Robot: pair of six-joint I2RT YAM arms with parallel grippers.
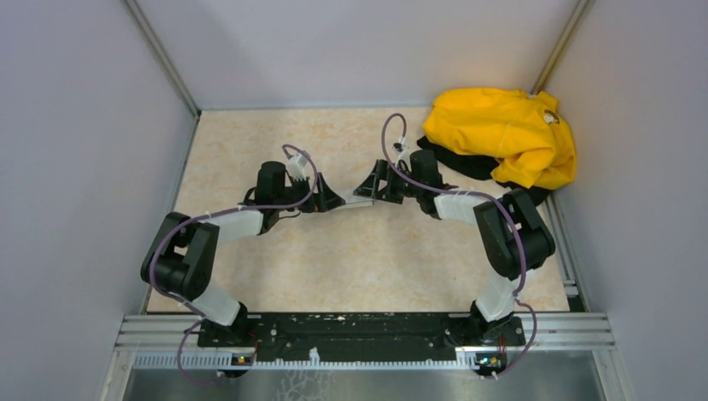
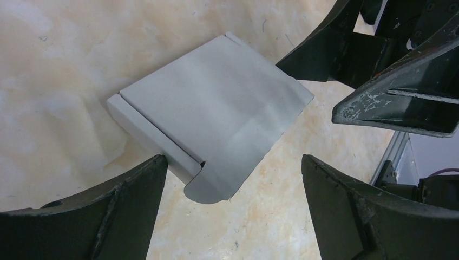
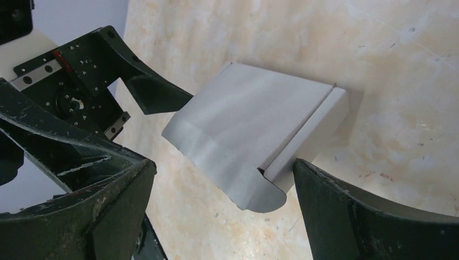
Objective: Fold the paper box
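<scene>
The table (image 1: pixel 359 259) is the biggest thing before me, pale and marbled, walled on three sides. At its 1 o'clock corner lies a yellow garment (image 1: pixel 501 134) heaped on a dark cloth (image 1: pixel 463 164); only the top view shows these. My two arms reach in toward the table's middle and nearly meet there.

My left gripper (image 2: pixel 233 162) is spread wide and grips nothing. My right gripper (image 3: pixel 224 165) is spread just as wide, also with nothing in it.

The box (image 2: pixel 216 114) lies flat on the table between the two grippers, under both. Its lid is folded down over it, so what is inside is hidden. One low side wall shows along the lid's edge, and a rounded tab (image 2: pixel 208 189) sticks out past that wall at the box's 6 o'clock in the left wrist view.

From the top I see only a pale sliver of the box between the fingers. The left wrist view adds the right gripper's fingers at 2 o'clock, just beside the box's far edge. The right wrist view shows the left gripper at 10 o'clock, one fingertip at the lid's edge; whether it touches I cannot tell.
</scene>
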